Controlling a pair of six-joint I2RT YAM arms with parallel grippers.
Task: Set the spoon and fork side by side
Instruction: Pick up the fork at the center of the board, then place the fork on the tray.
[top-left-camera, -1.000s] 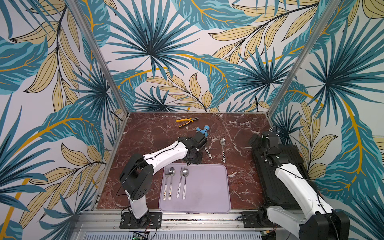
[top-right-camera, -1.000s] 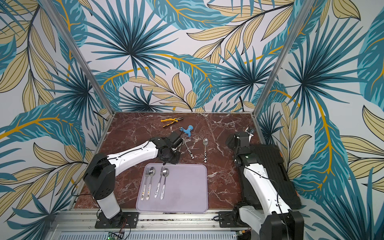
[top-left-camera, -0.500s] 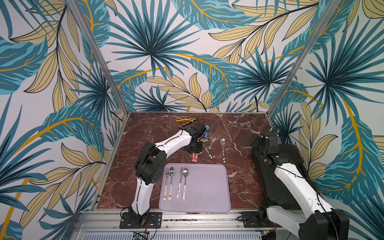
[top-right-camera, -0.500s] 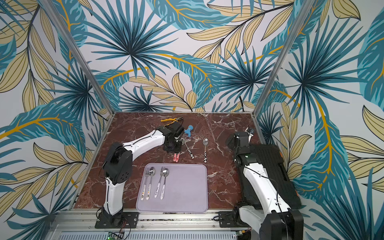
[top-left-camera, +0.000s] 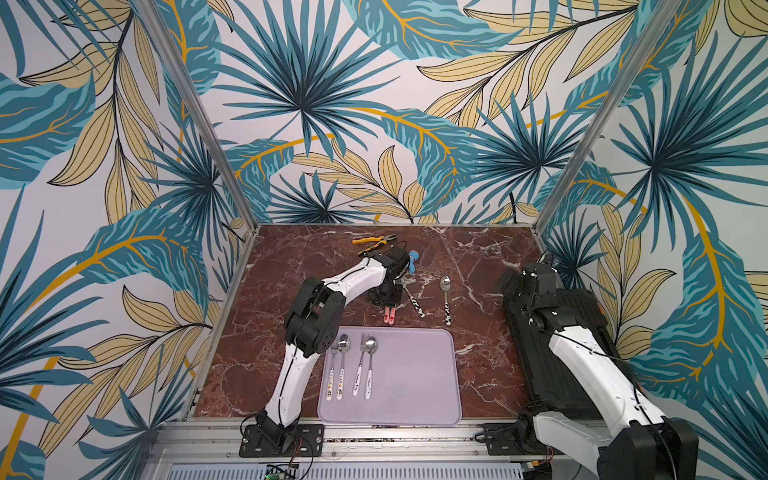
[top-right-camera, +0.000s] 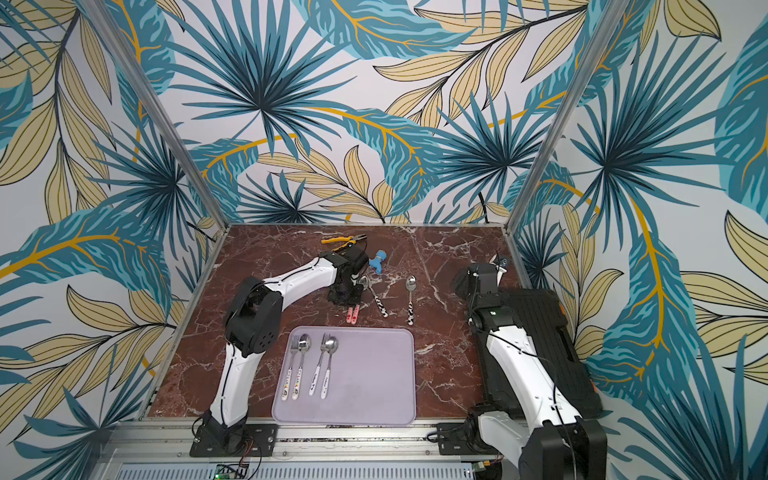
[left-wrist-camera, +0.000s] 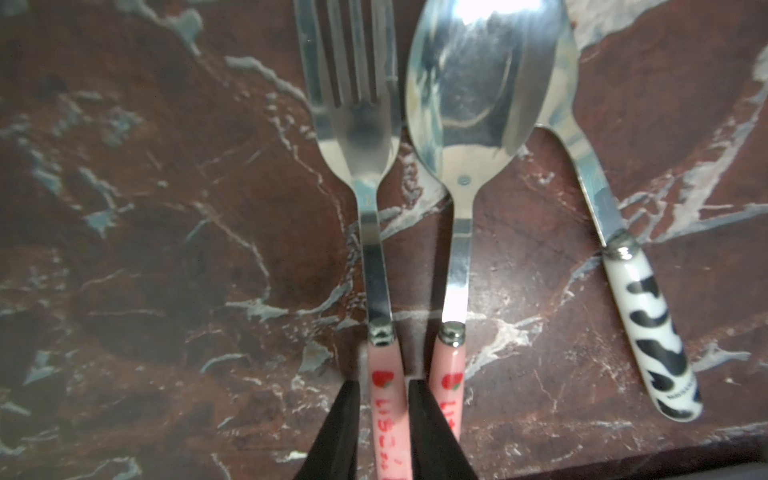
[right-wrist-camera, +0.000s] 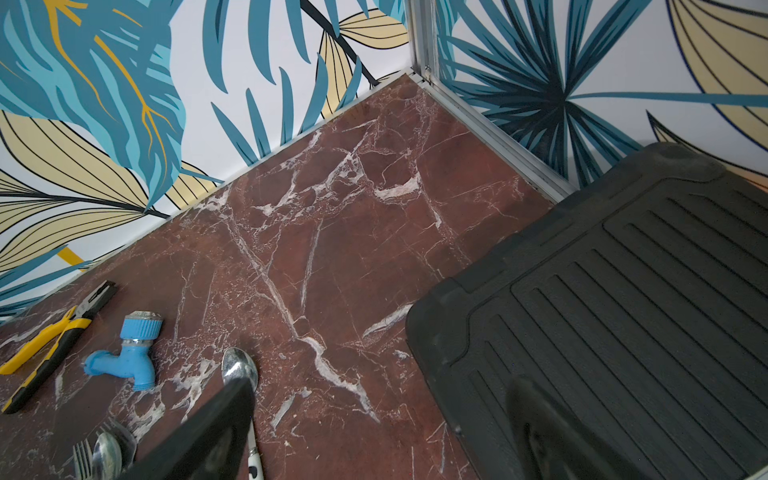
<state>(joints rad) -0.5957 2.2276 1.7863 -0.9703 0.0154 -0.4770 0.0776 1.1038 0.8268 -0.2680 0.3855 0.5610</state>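
The left tool (left-wrist-camera: 384, 388) is down at the desk (top-left-camera: 291, 270). The pink-handled fork (left-wrist-camera: 365, 137) runs straight out ahead of it, its handle lying between the two black fingers (left-wrist-camera: 336, 432). The fingers flank that handle closely, but a thin strip of desk seems to show along one side. I cannot tell whether they are clenched on it or only near it.

The pink-handled spoon (left-wrist-camera: 469, 83) lies just outside the finger on the side toward the right arm. It is parallel to the fork, bowl level with tines, with a narrow gap between them. That finger partly hides the end of its handle.

Further out on the same side, a cow-patterned utensil (left-wrist-camera: 640, 307) lies at an angle, its head partly hidden by the spoon's bowl. Beyond that is a cow-patterned spoon (top-left-camera: 446, 297).

Back from the tool, toward the arm's base, a lavender tray (top-left-camera: 415, 382) holds two fork-and-spoon pairs. Past the tool, toward the back wall, lie a blue tap (top-left-camera: 412, 262) and yellow pliers (top-left-camera: 374, 240).

The right tool (right-wrist-camera: 374, 436) is released, its fingers wide apart and grasping nothing. It sits at the edge of a black mat (right-wrist-camera: 623, 311), well apart from the pink pair.
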